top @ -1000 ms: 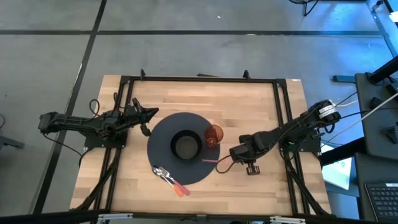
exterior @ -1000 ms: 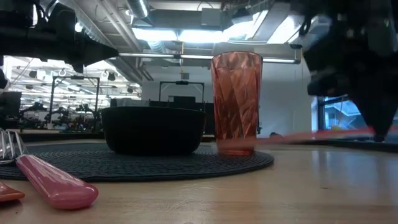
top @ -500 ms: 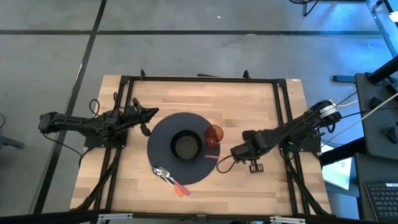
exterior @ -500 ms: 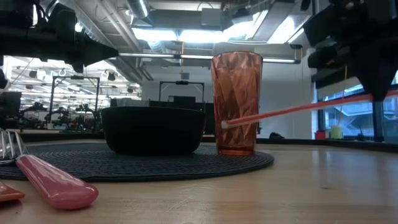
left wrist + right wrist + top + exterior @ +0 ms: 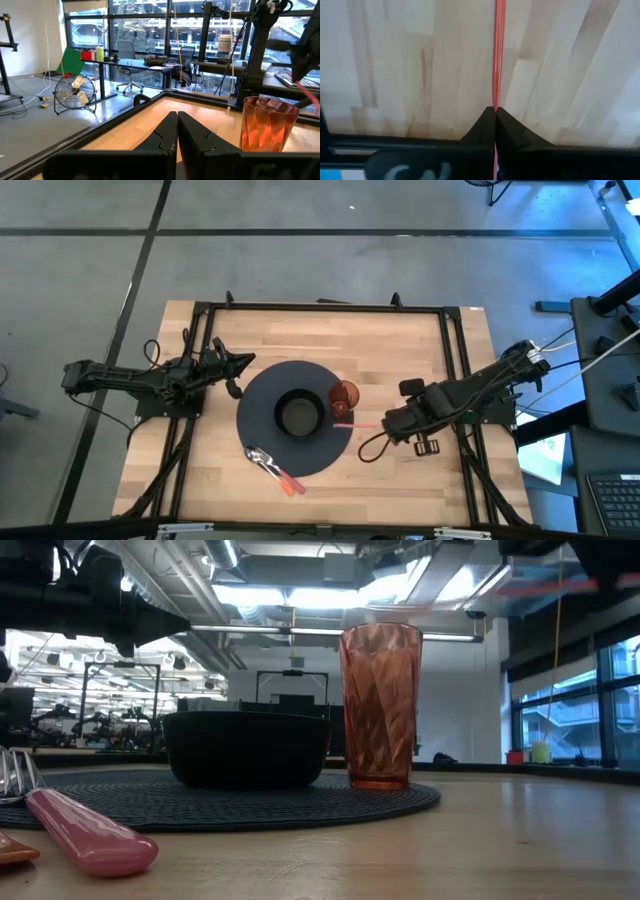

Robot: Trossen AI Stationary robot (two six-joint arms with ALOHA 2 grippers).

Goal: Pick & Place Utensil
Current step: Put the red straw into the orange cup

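A thin pink-red stick utensil (image 5: 350, 425) hangs in the air just right of the round dark mat (image 5: 258, 390), and my right gripper (image 5: 390, 423) is shut on it. On the mat stand a black bowl (image 5: 298, 413) and a red faceted cup (image 5: 344, 395). In the low view the stick (image 5: 560, 586) shows high up, at about the height of the cup's rim (image 5: 380, 630). My left gripper (image 5: 247, 361) waits shut at the mat's far left edge, touching nothing. My right gripper pinches the stick (image 5: 495, 102) between its two fingertips. The fingers come from above, pointing down, and lie across it. Most of the stick's length (image 5: 345, 425) juts out toward the cup, roughly level and clear of the table and mat.
Pink-handled utensils (image 5: 277, 470) lie at the mat's near edge; one handle (image 5: 85, 835) shows close in the low view. A black frame (image 5: 320, 307) runs round the wooden tabletop. Bare wood lies along the far side and at the near right.
My right gripper has risen and gone a little toward the table's right edge, staying shut on the stick. The stick was already held just above the table, with its free end low by the cup. It now hangs clear at about rim height.
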